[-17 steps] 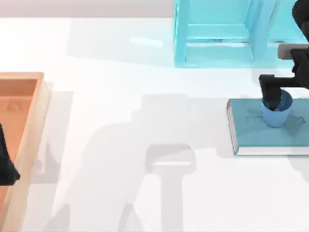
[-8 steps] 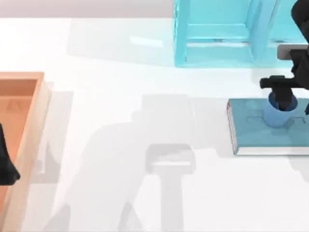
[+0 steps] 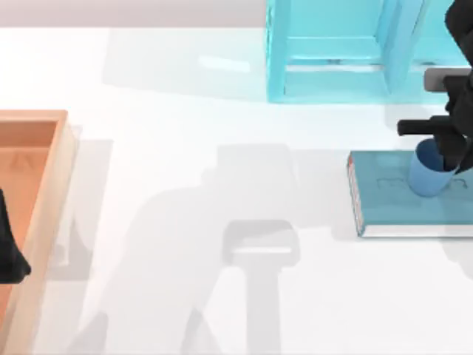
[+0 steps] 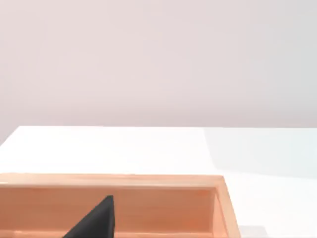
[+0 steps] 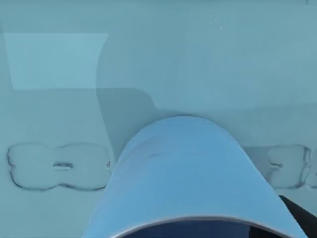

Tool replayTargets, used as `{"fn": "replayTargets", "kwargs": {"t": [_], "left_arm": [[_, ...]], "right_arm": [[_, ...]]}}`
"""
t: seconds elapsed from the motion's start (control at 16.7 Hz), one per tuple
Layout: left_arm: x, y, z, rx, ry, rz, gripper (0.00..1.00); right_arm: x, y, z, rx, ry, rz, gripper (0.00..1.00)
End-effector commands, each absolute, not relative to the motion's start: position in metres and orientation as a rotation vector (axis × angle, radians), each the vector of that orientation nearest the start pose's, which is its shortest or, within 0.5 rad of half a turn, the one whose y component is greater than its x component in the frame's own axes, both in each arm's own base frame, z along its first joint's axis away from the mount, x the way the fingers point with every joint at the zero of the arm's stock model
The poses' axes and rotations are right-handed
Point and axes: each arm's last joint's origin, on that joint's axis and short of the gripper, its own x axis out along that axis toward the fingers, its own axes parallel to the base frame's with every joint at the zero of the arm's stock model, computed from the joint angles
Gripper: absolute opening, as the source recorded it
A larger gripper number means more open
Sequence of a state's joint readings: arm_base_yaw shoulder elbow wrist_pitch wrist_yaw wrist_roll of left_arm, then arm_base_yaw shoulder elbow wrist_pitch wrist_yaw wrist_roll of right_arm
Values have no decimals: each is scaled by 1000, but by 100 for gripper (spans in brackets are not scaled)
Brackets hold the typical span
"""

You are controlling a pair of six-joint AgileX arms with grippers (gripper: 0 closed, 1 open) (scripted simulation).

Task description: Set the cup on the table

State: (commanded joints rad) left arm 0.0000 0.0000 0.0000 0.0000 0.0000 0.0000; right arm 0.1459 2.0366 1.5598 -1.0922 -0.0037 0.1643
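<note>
The blue cup (image 3: 426, 177) hangs tilted just over the teal book (image 3: 384, 201) at the right side of the white table (image 3: 222, 111). My right gripper (image 3: 443, 154) reaches into it from above and is shut on its rim. In the right wrist view the cup (image 5: 183, 168) fills the near part of the frame, with the book's cover (image 5: 54, 114) behind it and a dark fingertip (image 5: 298, 213) beside its rim. My left gripper (image 3: 9, 255) is parked over the orange tray (image 3: 55, 159) at the far left; one dark fingertip (image 4: 96, 220) shows in the left wrist view.
A translucent cyan rack (image 3: 332, 55) stands at the back right, just behind the book. The orange wooden tray (image 4: 148, 193) lies along the left edge. Bare white tabletop stretches between tray and book.
My right gripper has slightly tipped the cup and taken it by the rim. The cup has shifted slightly right and now tilts.
</note>
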Motion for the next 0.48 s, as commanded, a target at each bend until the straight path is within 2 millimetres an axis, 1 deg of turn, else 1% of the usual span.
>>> {"fn": "replayTargets", "kwargs": {"t": [0.3, 0.48], "left_arm": [[106, -1, 160, 0, 0, 0, 100], [106, -1, 160, 0, 0, 0, 100]], "right_arm": [[385, 61, 178, 13, 1570, -4, 0], [386, 60, 183, 16, 1566, -6, 0]]}}
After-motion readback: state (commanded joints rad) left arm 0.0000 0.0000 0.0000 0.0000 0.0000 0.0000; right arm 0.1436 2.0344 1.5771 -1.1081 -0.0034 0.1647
